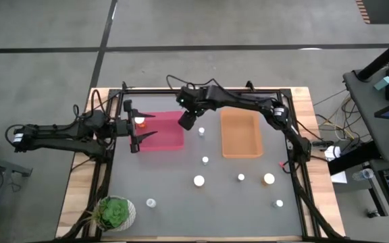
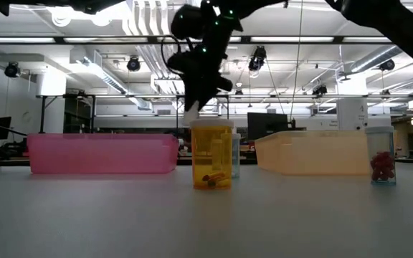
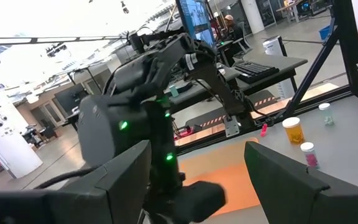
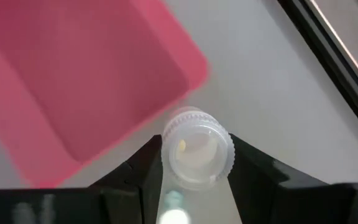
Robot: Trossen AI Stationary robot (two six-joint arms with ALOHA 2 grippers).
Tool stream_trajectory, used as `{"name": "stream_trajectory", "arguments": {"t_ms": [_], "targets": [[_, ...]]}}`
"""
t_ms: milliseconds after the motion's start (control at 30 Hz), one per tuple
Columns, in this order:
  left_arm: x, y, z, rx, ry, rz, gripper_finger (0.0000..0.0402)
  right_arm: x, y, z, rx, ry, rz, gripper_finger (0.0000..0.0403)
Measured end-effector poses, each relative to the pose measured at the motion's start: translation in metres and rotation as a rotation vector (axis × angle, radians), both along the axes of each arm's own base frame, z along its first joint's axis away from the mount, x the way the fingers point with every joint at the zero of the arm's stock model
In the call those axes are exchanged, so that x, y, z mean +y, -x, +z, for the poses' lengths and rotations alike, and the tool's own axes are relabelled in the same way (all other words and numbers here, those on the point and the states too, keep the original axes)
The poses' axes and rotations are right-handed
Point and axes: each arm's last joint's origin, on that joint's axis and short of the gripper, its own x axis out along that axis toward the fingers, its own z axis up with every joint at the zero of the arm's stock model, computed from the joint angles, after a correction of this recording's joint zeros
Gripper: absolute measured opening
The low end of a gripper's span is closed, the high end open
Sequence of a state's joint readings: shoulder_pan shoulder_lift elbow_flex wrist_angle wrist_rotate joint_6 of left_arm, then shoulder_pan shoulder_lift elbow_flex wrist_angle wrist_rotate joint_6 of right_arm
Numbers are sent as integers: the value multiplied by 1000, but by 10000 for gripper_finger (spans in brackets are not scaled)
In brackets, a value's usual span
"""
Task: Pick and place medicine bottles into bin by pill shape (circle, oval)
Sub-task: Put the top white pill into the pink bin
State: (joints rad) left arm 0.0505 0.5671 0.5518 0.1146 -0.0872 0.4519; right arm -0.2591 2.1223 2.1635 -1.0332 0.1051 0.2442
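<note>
Above the pink plastic tray's (image 4: pixel 73 81) corner, I've got the right gripper (image 4: pixel 194 165) clamped on a small clear ribbed-cap bottle (image 4: pixel 197 152); no legible writing. Left gripper (image 1: pixel 135 131), fingers apart, at tray's left edge w/ nothing held.

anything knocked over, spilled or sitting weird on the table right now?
Nothing stands out. The loose medicine bottles stand cap-up on the table, and the pink bin and orange bin sit flat. The right gripper holds one bottle by the pink bin's corner.
</note>
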Motion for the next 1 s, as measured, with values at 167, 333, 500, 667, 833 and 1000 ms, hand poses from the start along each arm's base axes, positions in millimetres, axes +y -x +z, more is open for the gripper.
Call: {"name": "stream_trajectory", "arguments": {"t_ms": [167,333,500,667,833,1000], "targets": [[0,0,0,-2,0,0,244,23,-13,7,-80,44,99,146],[0,0,1,-5,0,0,244,39,-28,-2,-134,62,160,146],[0,0,1,-5,0,0,244,41,-39,-18,-151,42,196,146],[0,0,0,-4,0,0,244,40,-49,-37,-151,47,233,146],[0,0,0,-5,0,0,244,39,-54,-53,-125,54,256,146],[0,0,0,-5,0,0,244,38,-58,-66,-108,53,265,146]]}}
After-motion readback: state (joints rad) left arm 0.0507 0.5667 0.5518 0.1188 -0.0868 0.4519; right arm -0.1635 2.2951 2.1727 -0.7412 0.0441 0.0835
